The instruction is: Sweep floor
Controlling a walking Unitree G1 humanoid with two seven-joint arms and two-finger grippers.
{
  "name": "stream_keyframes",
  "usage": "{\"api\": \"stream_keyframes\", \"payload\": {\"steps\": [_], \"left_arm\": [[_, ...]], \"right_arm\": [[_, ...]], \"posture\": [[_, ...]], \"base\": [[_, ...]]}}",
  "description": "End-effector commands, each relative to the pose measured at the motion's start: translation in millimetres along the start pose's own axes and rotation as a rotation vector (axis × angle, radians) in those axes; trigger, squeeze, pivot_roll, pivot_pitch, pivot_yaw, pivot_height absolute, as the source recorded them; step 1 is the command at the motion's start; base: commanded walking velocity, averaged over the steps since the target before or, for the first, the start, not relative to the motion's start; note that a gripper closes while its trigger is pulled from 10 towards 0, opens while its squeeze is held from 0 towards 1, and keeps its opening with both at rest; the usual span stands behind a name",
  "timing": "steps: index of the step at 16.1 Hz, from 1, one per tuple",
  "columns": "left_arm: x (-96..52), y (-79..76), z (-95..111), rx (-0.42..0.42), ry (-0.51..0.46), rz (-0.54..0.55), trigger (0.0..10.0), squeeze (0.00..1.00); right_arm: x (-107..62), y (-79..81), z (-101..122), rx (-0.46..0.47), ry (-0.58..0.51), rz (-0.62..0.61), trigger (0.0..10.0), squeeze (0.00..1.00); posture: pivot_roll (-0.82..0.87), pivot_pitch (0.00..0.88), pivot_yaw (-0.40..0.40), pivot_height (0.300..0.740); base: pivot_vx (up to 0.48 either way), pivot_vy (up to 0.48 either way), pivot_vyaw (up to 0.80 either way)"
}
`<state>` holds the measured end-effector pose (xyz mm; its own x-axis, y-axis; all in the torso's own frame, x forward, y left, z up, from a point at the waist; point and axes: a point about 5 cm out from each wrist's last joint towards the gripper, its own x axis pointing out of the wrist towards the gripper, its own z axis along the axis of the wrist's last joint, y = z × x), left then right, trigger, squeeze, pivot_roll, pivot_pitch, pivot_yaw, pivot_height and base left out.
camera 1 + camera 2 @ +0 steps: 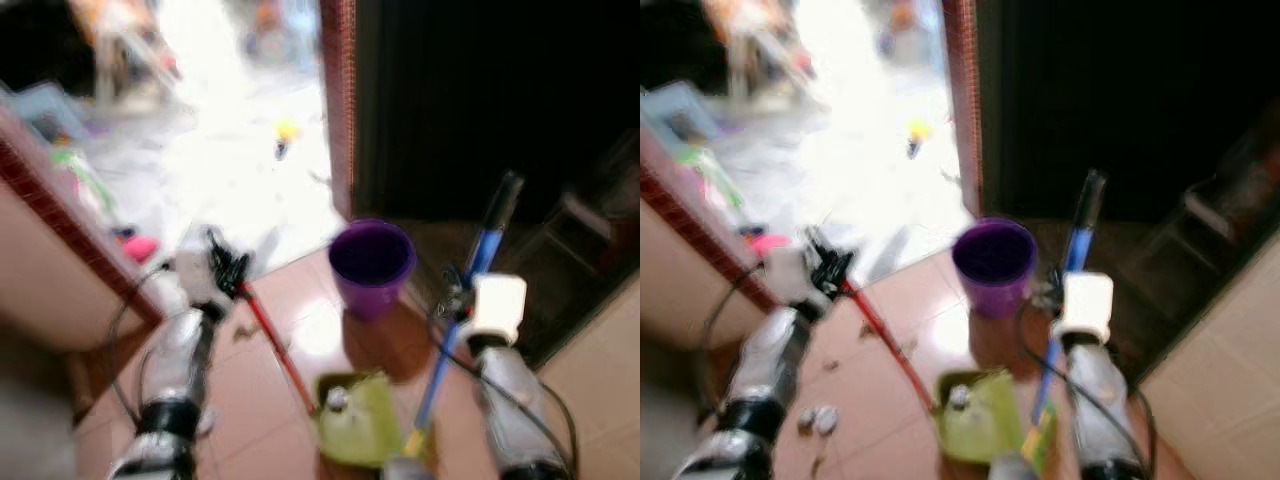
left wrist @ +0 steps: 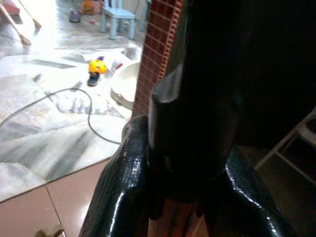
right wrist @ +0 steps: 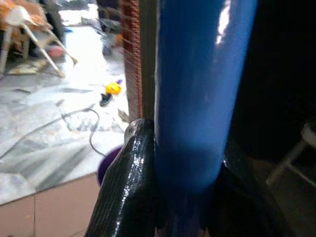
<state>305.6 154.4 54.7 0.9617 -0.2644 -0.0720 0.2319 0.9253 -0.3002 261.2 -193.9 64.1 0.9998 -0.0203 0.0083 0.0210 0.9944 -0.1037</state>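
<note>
Mid-sweep on the tiled floor (image 1: pixel 300 300), the left hand (image 1: pixel 228 270) holds the red handle of the green dustpan (image 1: pixel 360 420) and the right hand (image 1: pixel 462 292) holds the blue broom (image 1: pixel 480 255), which should next push dirt into the pan.

Both head views are smeared by motion, so the clutter on the bright floor beyond the brick pillar (image 1: pixel 338 110) is unreadable, and the small grey bits (image 1: pixel 816 419) on the tiles beside the left arm are too blurred to name. The lower end of the blue broom handle (image 1: pixel 452 330) and the near edge of the green dustpan (image 1: pixel 358 418) are in view just above the bottom edge, and something pale in the dustpan, perhaps debris, cannot be identified. The doorway (image 1: pixel 480 100) is too dark to read.
</note>
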Motion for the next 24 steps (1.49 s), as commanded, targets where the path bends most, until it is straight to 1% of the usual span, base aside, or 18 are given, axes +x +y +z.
{"api": "stream_keyframes", "payload": {"steps": [1, 2, 4, 5, 6, 8, 9, 10, 12, 13, 14, 16, 18, 20, 21, 22, 23, 24], "left_arm": [[-0.5, 10.6, 17.5, -0.013, -0.077, 0.037, 10.0, 0.0], [-1.2, 11.3, 17.5, -0.001, -0.078, 0.062, 10.0, 0.0], [-5.5, 19.0, 13.7, 0.088, -0.036, 0.156, 10.0, 0.0], [-7.3, 22.5, 14.0, 0.111, -0.034, 0.177, 10.0, 0.0], [-14.2, 33.6, 15.1, 0.15, -0.025, 0.226, 10.0, 0.0], [-26.3, 42.9, 18.3, 0.181, -0.045, 0.254, 10.0, 0.0], [-30.7, 40.6, 16.5, 0.185, -0.053, 0.236, 10.0, 0.0], [-33.0, 35.2, 15.7, 0.235, -0.073, 0.216, 10.0, 0.0], [-35.9, 30.2, 10.6, 0.209, -0.059, 0.22, 10.0, 0.0], [-39.0, 29.2, 10.2, 0.23, -0.07, 0.227, 10.0, 0.0], [-44.3, 25.9, 8.9, 0.217, -0.079, 0.249, 10.0, 0.0], [-45.8, 23.2, 6.4, 0.22, -0.072, 0.26, 10.0, 0.0], [-33.9, 25.0, 17.5, 0.209, -0.076, 0.222, 10.0, 0.0], [-23.7, 26.5, 37.0, 0.232, -0.125, 0.179, 10.0, 0.0], [-24.1, 35.7, 39.5, 0.209, -0.136, 0.219, 10.0, 0.0], [-24.3, 38.9, 39.0, 0.141, -0.133, 0.227, 10.0, 0.0], [-23.1, 37.4, 37.3, 0.1, -0.124, 0.193, 10.0, 0.0], [-21.0, 34.0, 36.2, 0.046, -0.133, 0.165, 10.0, 0.0]], "right_arm": [[7.8, 12.5, 12.7, 0.007, -0.054, 0.045, 10.0, 0.0], [8.9, 12.7, 13.4, 0.01, -0.054, 0.052, 10.0, 0.0], [11.6, 13.5, 14.2, 0.008, -0.052, 0.076, 10.0, 0.0], [12.5, 13.7, 14.3, 0.008, -0.052, 0.083, 10.0, 0.0], [15.4, 15.3, 14.3, 0.007, -0.047, 0.106, 10.0, 0.0], [22.1, 22.3, 16.2, 0.002, -0.047, 0.154, 10.0, 0.0], [25.7, 25.7, 17.8, 0.006, -0.048, 0.173, 10.0, 0.0], [28.3, 28.1, 18.4, 0.006, -0.046, 0.186, 10.0, 0.0], [30.4, 30.4, 18.4, 0.006, -0.044, 0.209, 10.0, 0.0], [31.6, 33.1, 18.0, 0.005, -0.04, 0.226, 10.0, 0.0], [29.8, 32.4, 17.9, 0.006, -0.046, 0.234, 10.0, 0.0], [28.3, 27.8, 10.8, 0.004, -0.031, 0.207, 10.0, 0.0], [41.8, 29.8, 21.3, 0.02, -0.061, 0.18, 10.0, 0.0], [55.9, 27.8, 40.1, 0.013, -0.122, 0.176, 10.0, 0.0], [56.0, 18.4, 35.4, 0.004, -0.107, 0.148, 10.0, 0.0], [54.3, 11.9, 32.4, 0.005, -0.096, 0.123, 10.0, 0.0], [50.8, 8.0, 30.8, 0.0, -0.1, 0.116, 10.0, 0.0], [44.4, 5.2, 23.4, -0.003, -0.083, 0.109, 10.0, 0.0]], "posture": [[-0.15, 0.0, 0.087, 0.74], [-0.14, 0.0, 0.077, 0.74], [-0.13, 0.0, 0.06, 0.74], [-0.12, 0.0, 0.046, 0.74], [-0.11, 0.0, 0.031, 0.74], [-0.07, 0.0, -0.014, 0.74], [-0.04, 0.0, -0.038, 0.74], [-0.03, 0.0, -0.06, 0.74], [0.0, 0.0, -0.084, 0.74], [0.0, 0.0, -0.092, 0.74], [0.0, 0.0, -0.087, 0.74], [-0.02, 0.0, -0.037, 0.74], [-0.02, 0.0, -0.026, 0.74], [-0.02, 0.0, -0.033, 0.74], [-0.04, 0.0, -0.02, 0.74], [-0.05, 0.0, -0.019, 0.74], [-0.05, 0.0, -0.02, 0.74], [-0.05, 0.0, -0.019, 0.74]], "base": [[0.307, 0.371, 0.0], [0.0, 0.0, 0.0], [0.0, 0.0, 0.0], [0.0, 0.0, 0.0], [0.0, 0.0, 0.0], [0.0, 0.0, 0.0], [0.0, 0.0, 0.0], [0.0, 0.0, 0.0], [0.0, 0.0, 0.0], [0.0, 0.0, 0.0], [0.0, 0.0, 0.0], [0.0, 0.0, 0.0], [0.0, 0.0, 0.0], [0.0, 0.0, 0.0], [0.0, 0.0, 0.0], [0.0, 0.0, 0.0], [0.0, 0.0, 0.0], [0.0, 0.0, 0.0]]}}
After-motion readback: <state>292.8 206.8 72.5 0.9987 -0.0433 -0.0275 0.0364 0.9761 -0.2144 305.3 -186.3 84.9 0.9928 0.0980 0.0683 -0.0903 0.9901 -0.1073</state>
